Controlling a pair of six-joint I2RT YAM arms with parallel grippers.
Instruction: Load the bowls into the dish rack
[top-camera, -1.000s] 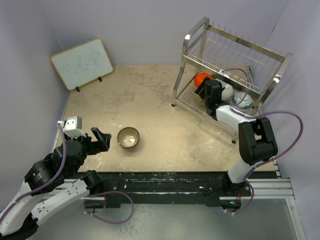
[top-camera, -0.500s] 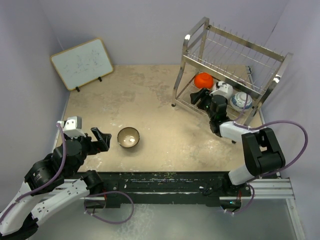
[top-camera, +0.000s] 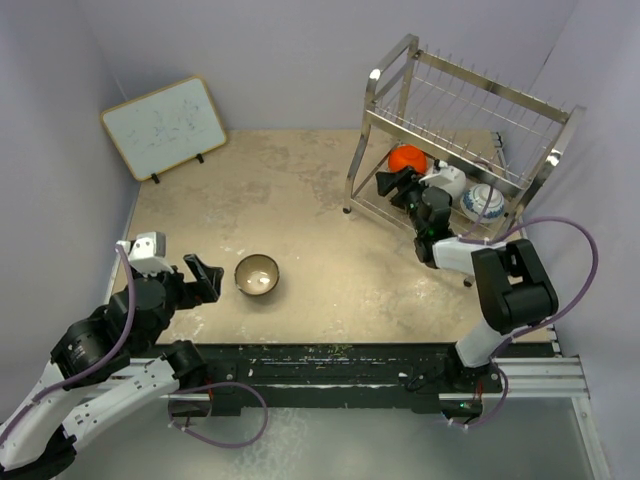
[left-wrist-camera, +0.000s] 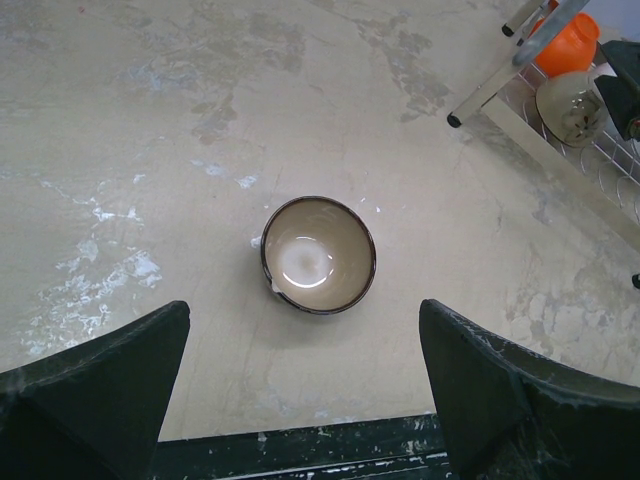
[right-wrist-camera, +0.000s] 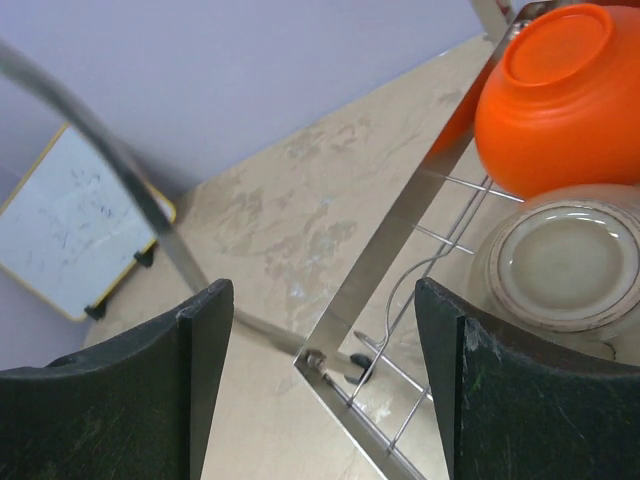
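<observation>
The silver dish rack (top-camera: 470, 130) stands at the back right. Its lower tier holds an orange-red bowl (top-camera: 406, 157), a white bowl (top-camera: 447, 180) and a blue-and-white bowl (top-camera: 483, 201). A tan-brown bowl with a pale inside (top-camera: 257, 274) sits upright on the table. My left gripper (top-camera: 203, 277) is open and empty just left of it; in the left wrist view the bowl (left-wrist-camera: 318, 254) lies ahead of the open gripper (left-wrist-camera: 303, 320). My right gripper (top-camera: 392, 185) is open and empty at the rack's front left corner. The right wrist view shows the orange bowl (right-wrist-camera: 565, 95) and a pale bowl (right-wrist-camera: 565, 265). No black bowl is visible.
A wood-framed whiteboard (top-camera: 163, 127) leans against the back left wall. The rack's metal frame bar (right-wrist-camera: 385, 250) runs between my right fingers. Purple walls close the table on the left, back and right. The black base rail (top-camera: 330, 365) runs along the near edge.
My right gripper has drawn back out of the rack's lower tier toward the left, empty. The left arm and the tan bowl have hardly moved.
</observation>
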